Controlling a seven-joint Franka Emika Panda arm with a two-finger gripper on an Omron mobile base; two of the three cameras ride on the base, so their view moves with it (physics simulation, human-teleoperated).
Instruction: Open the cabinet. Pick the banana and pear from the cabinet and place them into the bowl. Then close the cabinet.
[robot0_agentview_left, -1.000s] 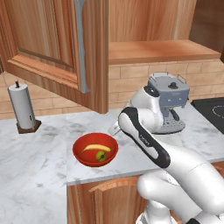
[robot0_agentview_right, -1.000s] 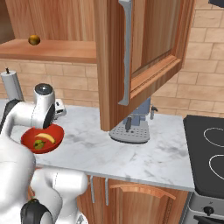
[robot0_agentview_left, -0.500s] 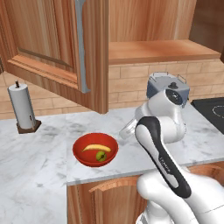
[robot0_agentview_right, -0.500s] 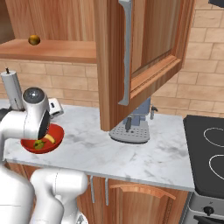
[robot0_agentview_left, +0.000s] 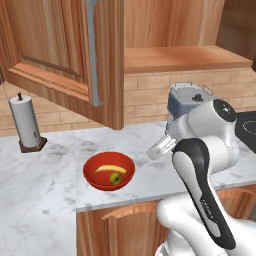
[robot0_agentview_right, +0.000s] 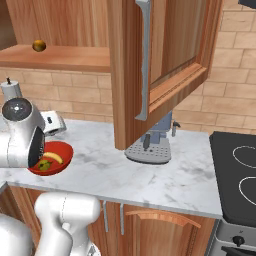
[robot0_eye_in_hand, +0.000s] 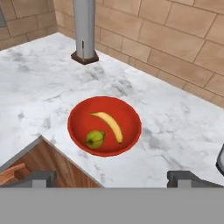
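The robot arm (robot0_agentview_left: 200, 130) is white, smooth and shiny, with round fat parts. A black band runs along one part, with small grey letters. One round joint has a dark cap.

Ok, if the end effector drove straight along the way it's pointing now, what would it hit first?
Probably the red bowl with the banana and pear in it: it sits centred ahead of the open end effector. Nothing stands between them, though depth is hard to judge.
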